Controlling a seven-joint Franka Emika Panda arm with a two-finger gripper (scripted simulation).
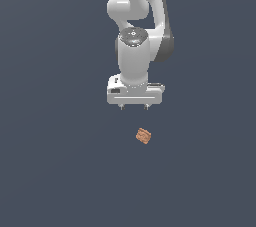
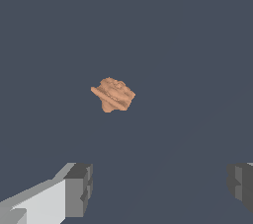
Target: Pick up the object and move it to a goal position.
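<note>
The gripper hangs above the plain dark surface with its jaws spread wide and nothing between them; in the wrist view the two fingertips stand far apart with only bare surface in the gap. The block lies on the surface, away from any visible edge or corner; no counter edge shows in either view, so its place can only be given relative to the arm. In the exterior view it sits below the gripper and slightly toward that view's right, clear of both fingers.

The step in hand looks like the approach before the grasp. To do it well, the arm should first bring the jaws over the block so it falls midway between the fingertips, and only then descend. The block lies turned at an angle, so rotating the wrist to meet two flat faces would likely give a steadier hold. It is small, so closing should wait until the fingertips are low around it.
</note>
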